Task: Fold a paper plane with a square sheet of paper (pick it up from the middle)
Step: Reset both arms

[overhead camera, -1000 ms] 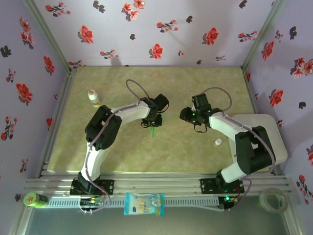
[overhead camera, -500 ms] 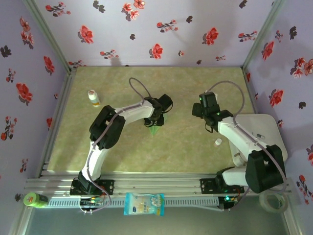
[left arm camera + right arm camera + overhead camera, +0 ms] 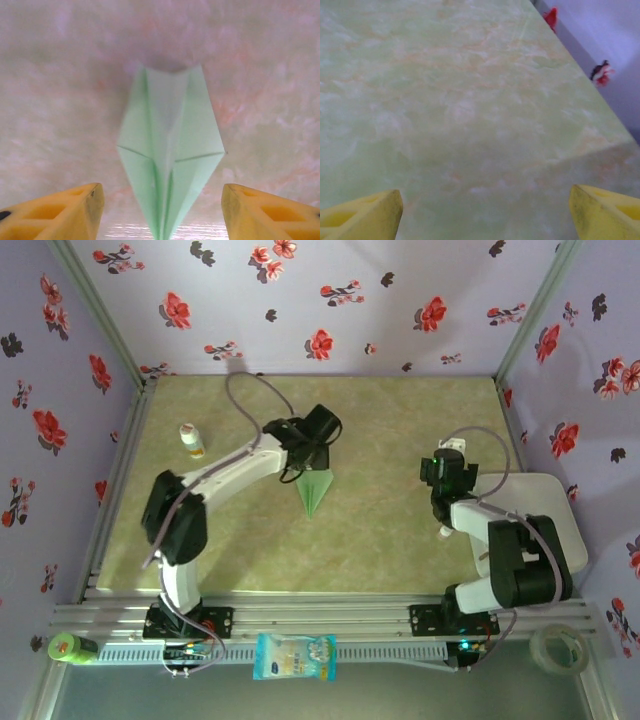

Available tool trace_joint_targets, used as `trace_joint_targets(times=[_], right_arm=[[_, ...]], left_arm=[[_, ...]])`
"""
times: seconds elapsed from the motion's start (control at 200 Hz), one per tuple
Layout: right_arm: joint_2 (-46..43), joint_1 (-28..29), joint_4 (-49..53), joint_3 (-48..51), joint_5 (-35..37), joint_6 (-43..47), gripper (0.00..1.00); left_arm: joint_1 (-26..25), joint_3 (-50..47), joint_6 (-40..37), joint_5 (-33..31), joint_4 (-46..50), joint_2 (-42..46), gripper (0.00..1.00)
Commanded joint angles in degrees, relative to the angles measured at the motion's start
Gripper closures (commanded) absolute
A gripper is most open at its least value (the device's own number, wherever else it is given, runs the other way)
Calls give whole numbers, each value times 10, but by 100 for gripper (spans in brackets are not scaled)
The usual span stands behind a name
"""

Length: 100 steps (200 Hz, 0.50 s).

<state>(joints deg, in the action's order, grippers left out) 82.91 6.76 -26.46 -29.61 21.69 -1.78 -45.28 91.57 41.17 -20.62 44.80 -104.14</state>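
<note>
Left wrist: paper plane (image 3: 170, 160) flat on table (image 3: 60, 75), untouched, centred before released left end effector (image 3: 161, 196)

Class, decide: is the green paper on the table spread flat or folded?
Folded. The paper plane lies as a narrow pointed dart, with a centre crease and overlapping flaps showing in the left wrist view.

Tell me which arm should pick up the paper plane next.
Left. Its tool is open right over the paper plane, with a finger on either side of it in the wrist view. The right tool, also open, is well off to the right, over bare table.
</note>
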Motion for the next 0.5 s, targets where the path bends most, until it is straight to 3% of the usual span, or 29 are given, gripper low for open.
trace_joint_targets(times=[0.0,0.075,0.165,0.22,0.31,0.37,0.495], right_arm=[[35,-18,-138,24,-95,9,13],[27,-35,-130,31,-133,1,13],[42,-46,-158,37,-131,-15,12],[53,-66,-185,49,-154,-33,1],[74,-69,-262,74,-154,-33,1],[60,-68,-216,64,-150,-35,1],[65,-67,-234,69,-147,-31,1]], left_arm=[[36,-76,-47,-110,-1,83,31],[94,-169,-86,-119,-57,152,30],[187,-297,-156,-117,-156,229,26],[243,-369,-194,-112,-221,275,19],[324,-490,-272,-69,-373,325,13],[356,-550,-326,-60,-472,342,12],[391,-682,-389,-48,-736,316,7]])
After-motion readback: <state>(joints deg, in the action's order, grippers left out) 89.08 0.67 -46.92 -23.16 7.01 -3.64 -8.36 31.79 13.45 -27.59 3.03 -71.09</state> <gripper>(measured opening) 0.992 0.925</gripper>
